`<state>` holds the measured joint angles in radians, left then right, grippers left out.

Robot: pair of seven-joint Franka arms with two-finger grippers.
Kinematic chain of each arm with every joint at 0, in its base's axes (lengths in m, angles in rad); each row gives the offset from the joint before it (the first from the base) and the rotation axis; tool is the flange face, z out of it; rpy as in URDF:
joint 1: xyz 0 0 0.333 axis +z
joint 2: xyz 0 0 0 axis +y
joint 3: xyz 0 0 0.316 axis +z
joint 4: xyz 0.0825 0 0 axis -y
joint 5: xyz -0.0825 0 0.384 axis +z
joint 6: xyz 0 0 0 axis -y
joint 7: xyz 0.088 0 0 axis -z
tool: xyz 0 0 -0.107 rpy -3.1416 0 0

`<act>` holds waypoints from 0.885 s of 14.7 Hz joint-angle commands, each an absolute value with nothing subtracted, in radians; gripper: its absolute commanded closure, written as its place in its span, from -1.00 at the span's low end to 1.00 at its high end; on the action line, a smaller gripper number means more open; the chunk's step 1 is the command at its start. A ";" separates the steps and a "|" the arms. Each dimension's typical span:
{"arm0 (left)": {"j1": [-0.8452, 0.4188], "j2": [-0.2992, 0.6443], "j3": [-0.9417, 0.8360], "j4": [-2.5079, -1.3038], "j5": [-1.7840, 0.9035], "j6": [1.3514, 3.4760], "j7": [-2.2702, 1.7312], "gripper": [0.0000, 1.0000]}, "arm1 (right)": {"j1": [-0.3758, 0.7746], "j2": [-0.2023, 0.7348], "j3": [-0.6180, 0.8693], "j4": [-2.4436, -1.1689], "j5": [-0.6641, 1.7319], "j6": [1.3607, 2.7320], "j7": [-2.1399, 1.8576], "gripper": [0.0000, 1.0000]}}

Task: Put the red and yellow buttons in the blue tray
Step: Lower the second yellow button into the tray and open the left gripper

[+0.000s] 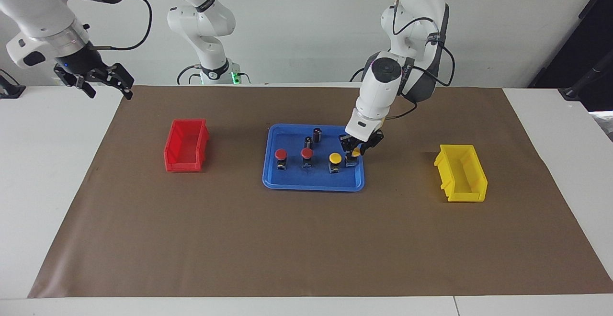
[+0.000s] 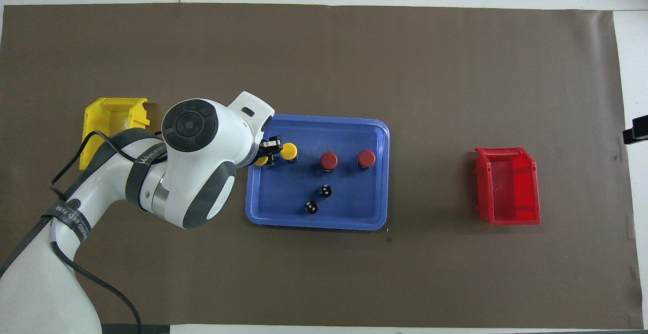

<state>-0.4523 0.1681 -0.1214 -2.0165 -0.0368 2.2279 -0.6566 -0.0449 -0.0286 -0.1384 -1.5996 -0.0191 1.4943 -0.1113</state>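
Note:
The blue tray lies mid-table. In it stand two red buttons and a yellow button in a row. My left gripper is shut on the second yellow button and holds it low inside the tray, at the end toward the left arm, beside the other yellow button. In the overhead view the held button shows next to the standing yellow one. My right gripper is open and empty, raised over the table's edge at the right arm's end.
Two dark capless cylinders stand in the tray, nearer to the robots than the buttons. A red bin sits toward the right arm's end and a yellow bin toward the left arm's end. Brown paper covers the table.

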 commanded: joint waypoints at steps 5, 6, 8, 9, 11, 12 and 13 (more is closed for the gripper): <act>-0.460 0.170 -0.110 -2.043 -0.044 2.257 -0.657 -0.09 | -0.043 -0.035 -0.144 -1.612 -0.031 1.496 -0.124 -1.00; -0.460 0.170 -0.110 -2.043 -0.044 2.258 -0.660 -0.25 | -0.041 -0.037 -0.144 -1.617 -0.031 1.496 -0.123 -1.00; -0.465 0.170 -0.110 -2.031 -0.044 2.247 -0.667 -0.55 | -0.038 -0.037 -0.144 -1.617 -0.031 1.496 -0.121 -1.00; -0.465 0.172 -0.110 -2.022 -0.044 2.240 -0.667 -0.70 | -0.037 -0.037 -0.143 -1.617 -0.029 1.496 -0.121 -1.00; -0.457 0.170 -0.110 -1.994 -0.044 2.189 -0.670 -0.80 | -0.038 -0.037 -0.143 -1.615 -0.023 1.497 -0.124 -1.00; -0.451 0.167 -0.107 -1.976 -0.044 2.146 -0.663 -0.87 | -0.040 -0.037 -0.143 -1.615 -0.023 1.496 -0.126 -1.00; -0.442 0.160 -0.101 -1.965 -0.040 2.110 -0.657 -0.98 | -0.041 -0.037 -0.143 -1.614 -0.023 1.493 -0.129 -1.00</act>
